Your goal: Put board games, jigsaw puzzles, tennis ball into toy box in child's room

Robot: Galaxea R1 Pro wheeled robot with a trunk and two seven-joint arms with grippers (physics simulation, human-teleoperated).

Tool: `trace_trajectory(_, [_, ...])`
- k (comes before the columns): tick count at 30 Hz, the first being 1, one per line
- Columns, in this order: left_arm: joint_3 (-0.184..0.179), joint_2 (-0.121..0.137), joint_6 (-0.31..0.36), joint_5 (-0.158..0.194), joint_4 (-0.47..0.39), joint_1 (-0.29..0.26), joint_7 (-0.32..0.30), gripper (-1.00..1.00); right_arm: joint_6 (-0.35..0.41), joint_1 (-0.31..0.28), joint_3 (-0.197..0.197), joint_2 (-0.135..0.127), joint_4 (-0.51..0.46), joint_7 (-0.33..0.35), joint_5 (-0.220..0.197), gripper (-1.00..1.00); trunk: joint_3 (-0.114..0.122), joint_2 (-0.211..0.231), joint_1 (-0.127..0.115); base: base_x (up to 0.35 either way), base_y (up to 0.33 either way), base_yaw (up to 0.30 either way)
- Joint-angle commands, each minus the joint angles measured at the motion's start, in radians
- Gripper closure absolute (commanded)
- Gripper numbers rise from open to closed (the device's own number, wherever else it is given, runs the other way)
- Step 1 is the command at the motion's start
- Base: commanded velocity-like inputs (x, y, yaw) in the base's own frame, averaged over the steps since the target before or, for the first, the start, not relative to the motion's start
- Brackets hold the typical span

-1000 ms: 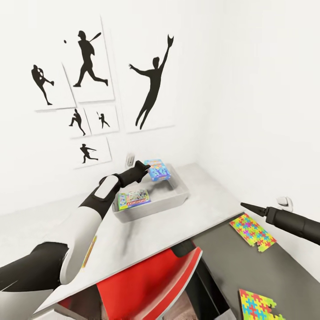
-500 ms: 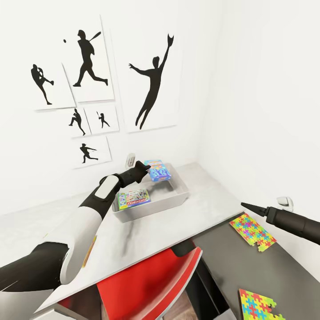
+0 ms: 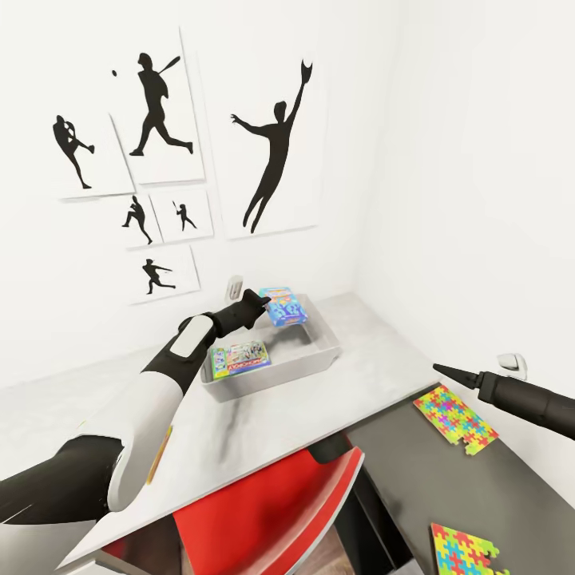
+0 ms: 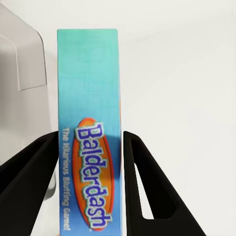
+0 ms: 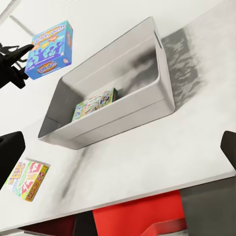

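My left gripper (image 3: 257, 305) is shut on a blue Balderdash board game (image 3: 284, 307), held on edge above the far end of the grey toy box (image 3: 319, 357). In the left wrist view the game's spine (image 4: 88, 147) sits squeezed between the two black fingers (image 4: 34, 177). A second board game (image 3: 239, 356) lies flat inside the box. A third one (image 5: 27, 179) lies on the white table, left of the box. Two jigsaw puzzles (image 3: 455, 417) (image 3: 467, 551) lie on the dark table. My right gripper (image 3: 438, 368) hovers open above the nearer table edge.
A red chair (image 3: 271, 511) stands tucked under the white table (image 3: 263, 423). The toy box sits near the room's corner, with walls behind and to the right. Baseball silhouette posters (image 3: 271, 144) hang on the back wall. A wall socket (image 3: 233, 286) is behind the box.
The whole picture has drifted slightly, so the camera moved a little. Both arms, the held game and the box keep their places.
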Motion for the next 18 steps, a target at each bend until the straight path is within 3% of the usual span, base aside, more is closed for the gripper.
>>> trace_trajectory(1, [-0.001, 0.0, 0.002, 0.003, 0.0, -0.001, -0.003, 1.0, 0.004, -0.001, -0.001, 0.0, 0.0, 0.007, 0.005, -1.0, -0.002, -0.002, 0.001, 0.08, 0.0, 0.0])
trace_trajectory(18, [-0.001, 0.0, 0.001, 0.002, -0.001, 0.004, -0.01, 1.0, 0.004, -0.001, -0.001, 0.001, 0.0, 0.006, 0.005, -1.0, -0.002, -0.002, 0.001, 0.104, 0.0, 0.0])
